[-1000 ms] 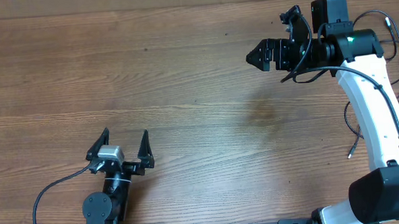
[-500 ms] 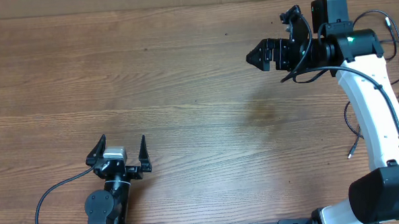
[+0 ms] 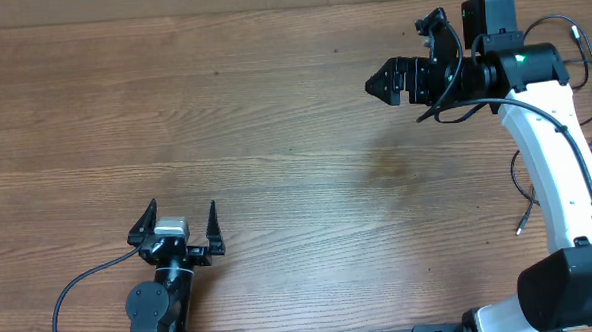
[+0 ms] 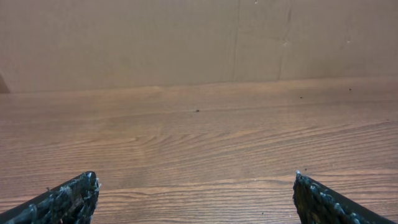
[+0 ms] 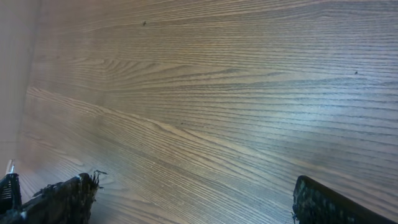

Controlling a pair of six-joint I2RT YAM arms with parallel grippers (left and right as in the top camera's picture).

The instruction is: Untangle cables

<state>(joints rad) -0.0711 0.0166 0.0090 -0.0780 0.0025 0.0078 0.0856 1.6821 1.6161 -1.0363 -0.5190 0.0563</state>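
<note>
Overhead | left gripper (image 3: pixel 183 206), right gripper (image 3: pixel 371 85) both released | cable (image 3: pixel 520 226) thin, black, maybe silver-tipped

Over at the far right edge of the table (image 3: pixel 275 137) sit the cables (image 3: pixel 525 219), thin black cords, much of their run hidden behind the white right arm (image 3: pixel 556 165) or cut off by the frame. One strand comes out on the inner side of that arm, bends loosely downward and ends in a small pale plug tip (image 3: pixel 518 230) lying on the wood. Higher up, a second cord arcs over near the top of the arm, showing another light tip (image 3: pixel 574 32). More black loops cross one another along the right border; how they interlace cannot be told from here.
</note>
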